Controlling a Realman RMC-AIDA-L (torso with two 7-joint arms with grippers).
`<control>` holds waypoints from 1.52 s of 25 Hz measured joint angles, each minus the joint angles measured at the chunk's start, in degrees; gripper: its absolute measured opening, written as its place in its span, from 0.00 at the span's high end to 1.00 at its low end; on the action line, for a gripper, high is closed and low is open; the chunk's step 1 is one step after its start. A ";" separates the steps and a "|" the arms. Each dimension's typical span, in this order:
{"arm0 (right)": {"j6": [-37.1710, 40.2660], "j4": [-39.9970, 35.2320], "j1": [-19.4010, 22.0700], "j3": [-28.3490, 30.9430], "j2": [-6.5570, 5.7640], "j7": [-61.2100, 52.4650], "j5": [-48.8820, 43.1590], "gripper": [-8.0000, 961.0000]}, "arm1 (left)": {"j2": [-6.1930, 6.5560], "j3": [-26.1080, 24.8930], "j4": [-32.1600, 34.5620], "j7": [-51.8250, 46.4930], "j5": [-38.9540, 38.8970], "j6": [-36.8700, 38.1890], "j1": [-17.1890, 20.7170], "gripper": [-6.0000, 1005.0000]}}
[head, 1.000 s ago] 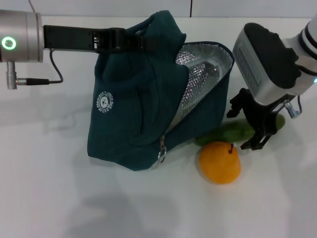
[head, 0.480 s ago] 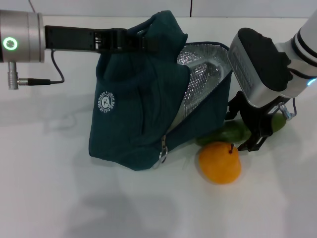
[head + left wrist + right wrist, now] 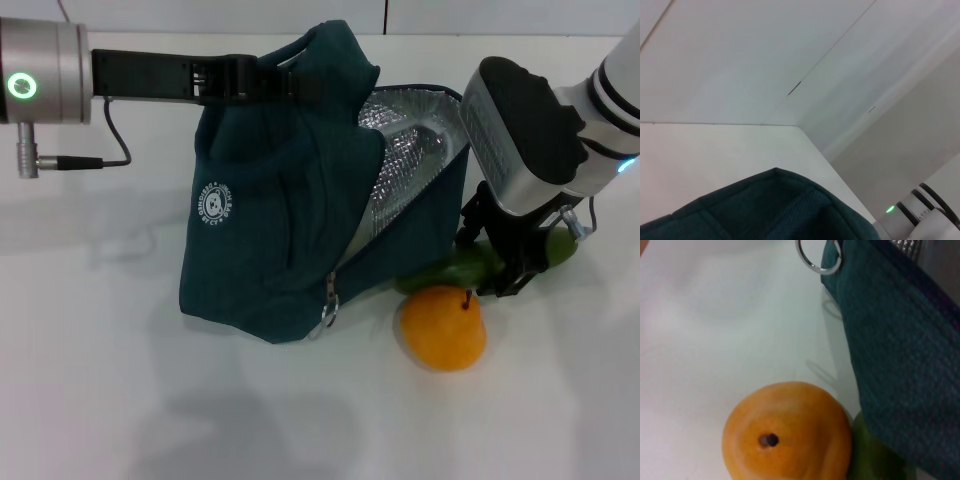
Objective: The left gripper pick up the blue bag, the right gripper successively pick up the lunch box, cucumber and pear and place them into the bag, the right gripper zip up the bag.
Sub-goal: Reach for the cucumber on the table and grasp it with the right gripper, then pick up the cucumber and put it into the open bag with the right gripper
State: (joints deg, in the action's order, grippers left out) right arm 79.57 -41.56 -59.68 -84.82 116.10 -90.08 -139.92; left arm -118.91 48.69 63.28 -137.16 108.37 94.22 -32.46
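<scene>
The white tabletop [image 3: 120,400] carries everything in the head view. At its centre stands the dark teal fabric bag with silver foil lining [image 3: 290,220], its mouth gaping toward 2 o'clock; the lunch box cannot be made out inside or anywhere else. The left gripper [image 3: 262,80] reaches in from 9 o'clock and is clamped on the bag's top edge, its fingertips largely buried in the cloth. The right gripper [image 3: 500,262], at 3 o'clock from the bag, has its dark fingers spread to either side of the long green cucumber [image 3: 455,270], which lies against the bag's base with its middle hidden behind those fingers (contact cannot be judged). The round orange-yellow pear [image 3: 443,327] sits at 5 o'clock from the bag, touching the cucumber. The small metal zipper ring [image 3: 327,314] hangs at the bag's lower front corner.
</scene>
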 joint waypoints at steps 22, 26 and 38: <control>2.41 -4.70 3.66 0.01 -0.51 -4.20 -2.55 0.41 | 0.18 -0.35 -0.46 0.23 0.00 0.00 0.24 0.95; 5.03 -9.71 7.21 0.59 -0.62 -5.36 -4.73 0.41 | 0.18 -0.36 -0.45 0.23 -0.34 0.06 0.39 0.95; 10.87 -18.10 14.15 11.13 -1.02 -5.86 -6.19 0.43 | 0.35 -0.35 -0.44 0.84 -1.51 0.35 0.97 0.95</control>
State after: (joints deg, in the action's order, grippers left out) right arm 90.43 -59.66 -45.53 -73.69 115.08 -95.94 -146.11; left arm -118.57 48.34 62.84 -136.32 106.86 94.57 -31.49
